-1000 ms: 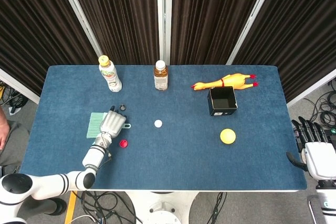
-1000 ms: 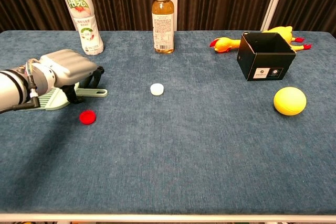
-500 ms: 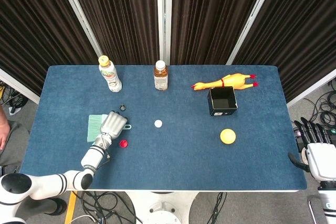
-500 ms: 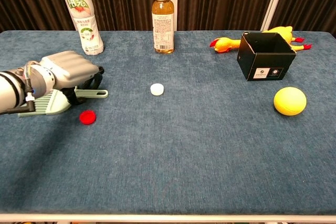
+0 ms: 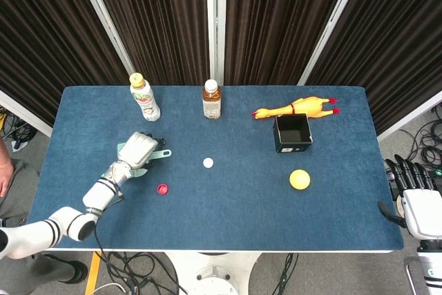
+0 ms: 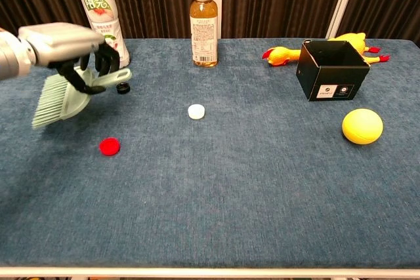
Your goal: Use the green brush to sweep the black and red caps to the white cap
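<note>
**Brush in the left hand, both caps to its right**

The left hand (image 6: 65,47) holds the green brush (image 6: 62,100) by its handle, clear of the table, bristles slanting down to the left. The black cap (image 6: 122,87) sits just right of the hand; the red cap (image 6: 109,145) lies nearer the camera, below the brush. The white cap (image 6: 195,111) waits further right, so sweeps should likely run rightward. The right hand (image 5: 413,183) rests off the table's far right edge, fingers apart, empty.
</note>
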Motion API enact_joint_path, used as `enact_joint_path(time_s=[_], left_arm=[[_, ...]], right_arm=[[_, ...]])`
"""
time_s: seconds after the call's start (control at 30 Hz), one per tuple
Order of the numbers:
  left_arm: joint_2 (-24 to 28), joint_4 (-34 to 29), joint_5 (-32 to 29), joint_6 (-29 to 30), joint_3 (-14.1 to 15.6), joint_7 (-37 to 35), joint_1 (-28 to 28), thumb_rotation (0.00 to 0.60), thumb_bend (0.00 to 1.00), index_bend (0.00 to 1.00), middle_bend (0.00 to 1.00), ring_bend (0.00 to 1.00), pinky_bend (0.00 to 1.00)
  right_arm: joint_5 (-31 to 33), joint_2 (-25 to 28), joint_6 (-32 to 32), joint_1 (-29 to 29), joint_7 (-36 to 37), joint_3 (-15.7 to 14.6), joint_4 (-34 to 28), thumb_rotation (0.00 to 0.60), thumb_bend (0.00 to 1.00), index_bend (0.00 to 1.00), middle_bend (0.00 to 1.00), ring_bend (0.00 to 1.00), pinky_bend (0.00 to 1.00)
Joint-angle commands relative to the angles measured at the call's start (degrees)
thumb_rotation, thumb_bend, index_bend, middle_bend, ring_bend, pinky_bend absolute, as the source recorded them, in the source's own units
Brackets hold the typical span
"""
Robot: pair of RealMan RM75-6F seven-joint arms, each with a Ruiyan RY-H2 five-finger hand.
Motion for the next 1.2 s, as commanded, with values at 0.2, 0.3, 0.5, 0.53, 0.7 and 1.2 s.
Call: enact_joint_path(time_s=[0.2,0.3,0.5,0.53,0.7,1.2], left_arm=[[-1.0,15.5,14.6,-5.6,0.5,-35.2,-4.7,0.600,0.39,0.51,0.53,0.40,0.45],[-3.9,21.6,16.6,-6.5,1.6,-39.5,-6.3,0.600,0.39,0.52,0.53,0.40,0.45],[-8.5,30.5,18.5,-7.9,2.7,-46.8,-8.9,0.600,0.39,0.52,0.53,0.40,0.45],[-9.3,32.0,18.8,-8.3,3.0,-47.9,-9.5,0.600,0.39,0.52,0.53,0.40,0.45],[-12.9,37.5,20.2,-9.8,4.3,-51.7,-11.5,0.600,0.39,0.52,0.52,0.40,0.45],[-19.9,43.7,24.4,-8.1,8.1,-61.9,-16.9,0.600,0.39,0.53,0.53,0.40,0.45]], right_arm=[[0.3,0.8,0.3,-0.2,-1.8,0.1,-1.7,0.600,0.14,0.00,0.01,0.00,0.00],[0.5,0.9,0.4,-0.4,-2.4,0.1,-2.3,0.600,0.14,0.00,0.01,0.00,0.00],[0.7,1.1,0.1,-0.3,-3.2,0.2,-3.0,0.600,0.14,0.00,0.01,0.00,0.00],[0.7,1.1,-0.1,-0.2,-3.3,0.2,-3.1,0.600,0.14,0.00,0.01,0.00,0.00],[0.6,1.1,-0.4,0.0,-3.5,0.2,-3.3,0.600,0.14,0.00,0.01,0.00,0.00],[1.0,1.6,-1.0,0.3,-5.1,0.3,-4.8,0.600,0.14,0.00,0.01,0.00,0.00]])
